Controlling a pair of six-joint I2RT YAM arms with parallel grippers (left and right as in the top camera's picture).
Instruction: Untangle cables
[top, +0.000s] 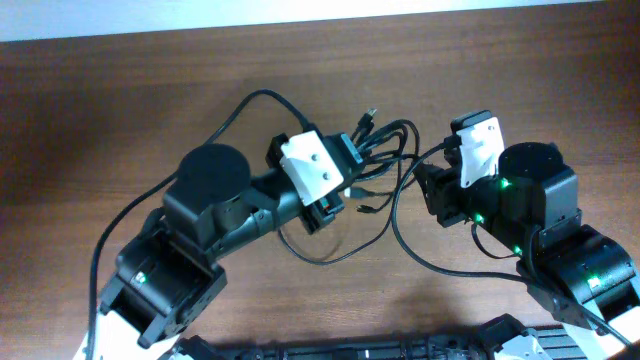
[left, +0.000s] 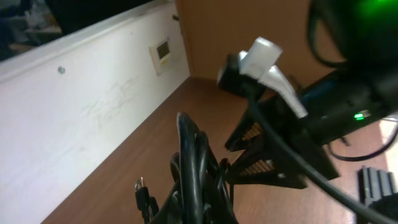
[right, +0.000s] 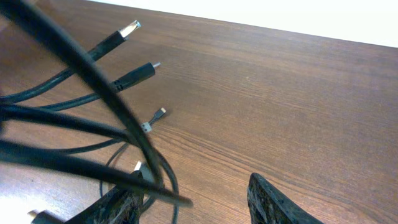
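Note:
Several black cables (top: 385, 150) hang bunched above the table's middle, plug ends fanning outward. My left gripper (top: 350, 160) is shut on this bundle; in the left wrist view the cables (left: 194, 168) rise straight out of the jaws, which hide the fingers, with one plug (left: 142, 190) beside them. My right gripper (top: 424, 186) is just right of the bundle and stands open, its fingers (right: 115, 208) wide apart with bare table between them. One cable (right: 93, 81) crosses in front of the left finger. Three plugs (right: 149, 67) hang above the wood beyond.
A long loop of cable (top: 400, 235) trails from the bundle toward the front left. The wooden table (top: 150, 90) extends around both arms. A white wall panel (left: 81, 93) runs along the far side in the left wrist view.

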